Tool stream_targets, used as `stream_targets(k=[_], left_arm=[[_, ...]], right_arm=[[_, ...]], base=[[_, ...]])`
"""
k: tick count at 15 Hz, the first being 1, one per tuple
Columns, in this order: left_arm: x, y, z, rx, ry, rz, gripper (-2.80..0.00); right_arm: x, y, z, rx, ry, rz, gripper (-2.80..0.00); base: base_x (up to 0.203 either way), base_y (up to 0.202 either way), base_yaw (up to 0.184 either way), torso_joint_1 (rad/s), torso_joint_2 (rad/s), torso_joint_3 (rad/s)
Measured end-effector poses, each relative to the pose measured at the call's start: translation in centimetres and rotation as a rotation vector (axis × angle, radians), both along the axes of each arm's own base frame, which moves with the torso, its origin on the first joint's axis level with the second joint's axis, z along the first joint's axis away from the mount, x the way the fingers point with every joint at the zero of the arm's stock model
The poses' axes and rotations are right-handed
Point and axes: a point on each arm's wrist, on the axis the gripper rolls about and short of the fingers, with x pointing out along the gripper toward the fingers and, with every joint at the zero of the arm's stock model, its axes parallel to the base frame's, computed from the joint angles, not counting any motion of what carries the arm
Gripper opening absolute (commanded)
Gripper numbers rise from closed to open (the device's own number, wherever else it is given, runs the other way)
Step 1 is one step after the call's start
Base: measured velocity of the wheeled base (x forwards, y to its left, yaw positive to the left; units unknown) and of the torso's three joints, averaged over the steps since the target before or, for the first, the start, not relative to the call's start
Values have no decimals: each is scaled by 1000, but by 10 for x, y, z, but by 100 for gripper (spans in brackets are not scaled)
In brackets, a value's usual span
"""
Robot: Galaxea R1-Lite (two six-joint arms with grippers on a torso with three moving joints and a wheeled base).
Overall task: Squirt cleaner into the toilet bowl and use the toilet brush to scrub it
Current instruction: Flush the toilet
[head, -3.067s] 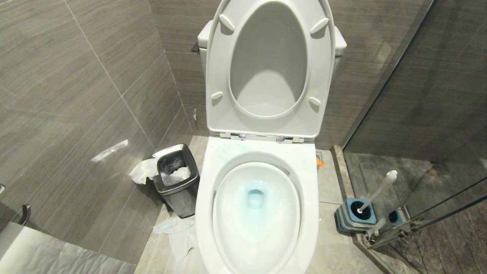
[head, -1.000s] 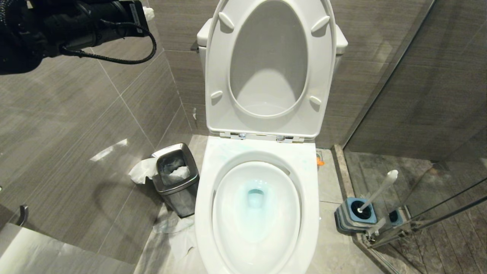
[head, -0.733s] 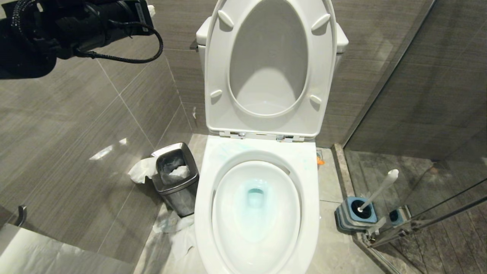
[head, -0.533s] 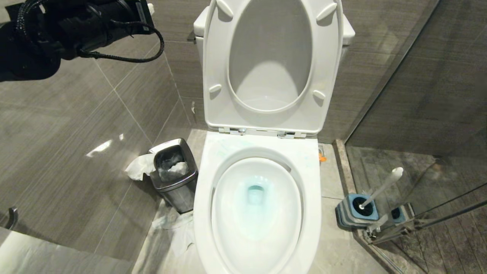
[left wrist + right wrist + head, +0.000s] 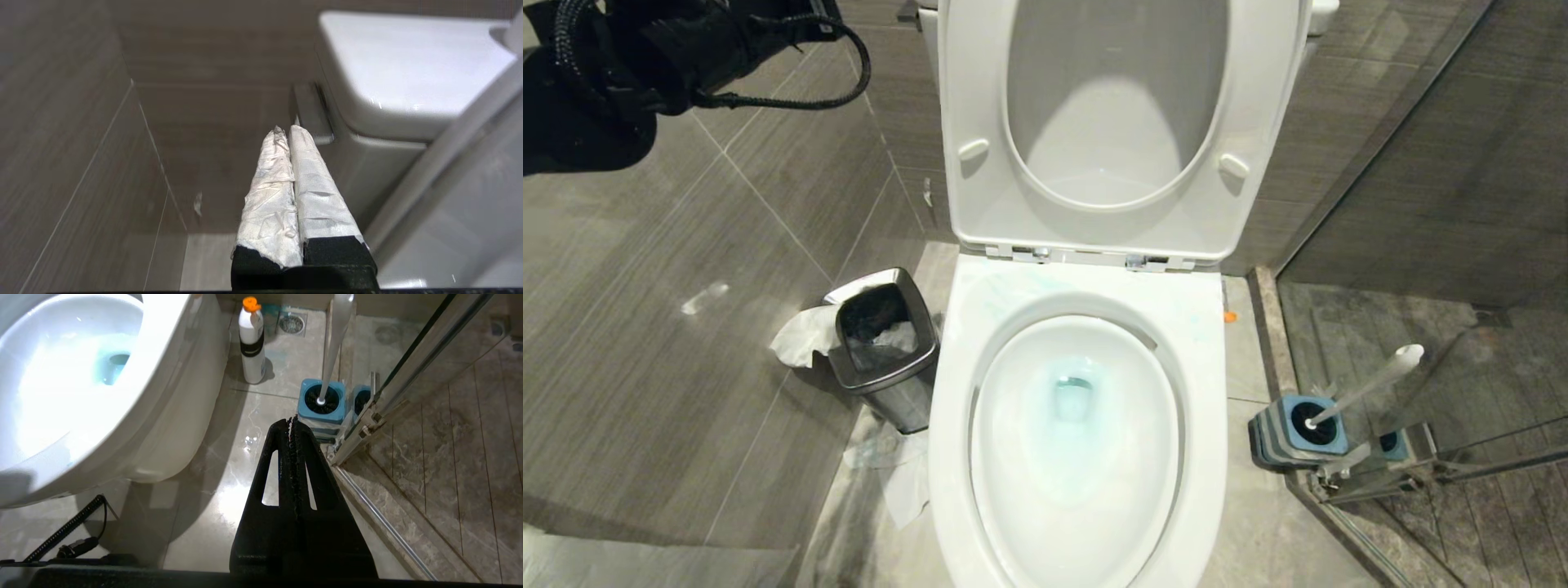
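- Toilet bowl [image 5: 1078,441] at 6 o'clock, seat raised, turquoise cleaner [image 5: 1072,400] tinting drain.
- Toilet brush [image 5: 1364,384] in blue holder [image 5: 1298,429], 3 o'clock of bowl.
- Left gripper [image 5: 286,132] pressed together, empty, beside tank [image 5: 408,73].
- Right gripper [image 5: 292,420] likewise together, empty, near holder.

Bright overhead light glares on the toilet bowl [image 5: 1013,457]; left wrist view seems slightly blurred.
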Motion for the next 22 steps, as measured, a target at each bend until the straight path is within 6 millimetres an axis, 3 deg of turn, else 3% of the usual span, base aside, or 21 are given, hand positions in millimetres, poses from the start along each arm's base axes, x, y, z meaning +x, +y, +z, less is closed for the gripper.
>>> stream_targets(k=[3,10,22], left_arm=[[-6,-2,11,-61,-125,25,-280],[-10,-8,16,-85,-191,11,-280],[-30,-20,33,-177,-377,-64,-280]], right_arm=[[0,0,0,0,0,0,-280],[0,0,0,0,0,1,-280],[0,0,0,0,0,0,-280]], base=[[0,0,0,1,3,-193],[0,0,0,3,4,-195],[0,0,0,1,1,-11]])
